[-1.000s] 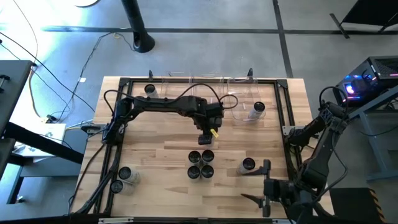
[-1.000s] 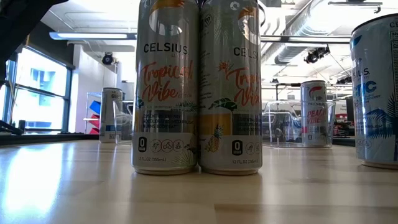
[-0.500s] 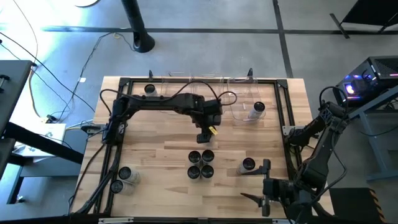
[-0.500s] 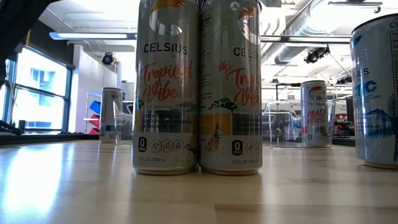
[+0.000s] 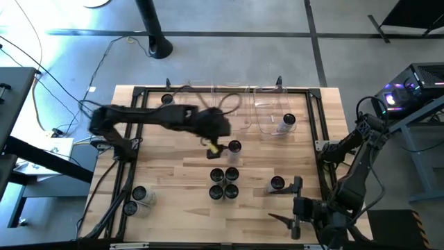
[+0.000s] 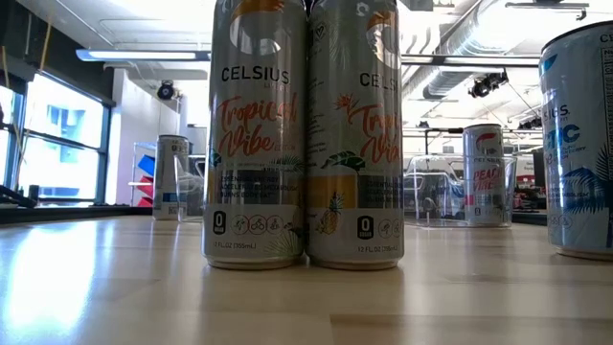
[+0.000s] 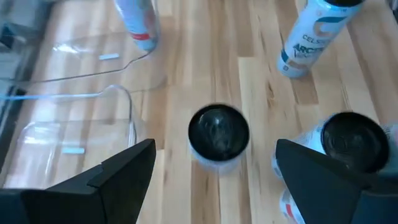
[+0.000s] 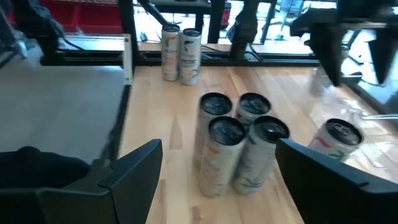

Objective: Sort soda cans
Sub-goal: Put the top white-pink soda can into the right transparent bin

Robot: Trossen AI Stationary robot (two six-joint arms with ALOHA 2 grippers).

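Four silver soda cans [image 5: 223,182] stand in a tight cluster at the table's middle; the low view shows two of them [image 6: 305,134] up close. One single can [image 5: 234,146] stands upright just beyond the cluster. My left gripper [image 5: 214,147] is open beside it on its left, and its wrist view shows that can's dark top [image 7: 218,130] ahead between the fingers, untouched. Another can [image 5: 277,183] stands right of the cluster. My right gripper [image 5: 295,201] waits open near the table's near right corner, facing the cluster [image 8: 239,140].
Clear plastic bins [image 5: 267,111] line the far edge; one can [image 5: 288,121] stands in the right bin. Two cans [image 5: 135,199] stand near the near left corner and one [image 5: 166,99] by the far left. A black frame [image 5: 316,118] borders the table.
My left arm has swung toward the table's left edge, and its gripper has drawn back left from where it hovered beyond the cluster. A single can that was hidden under the gripper now stands uncovered on the table. The right arm has kept still.
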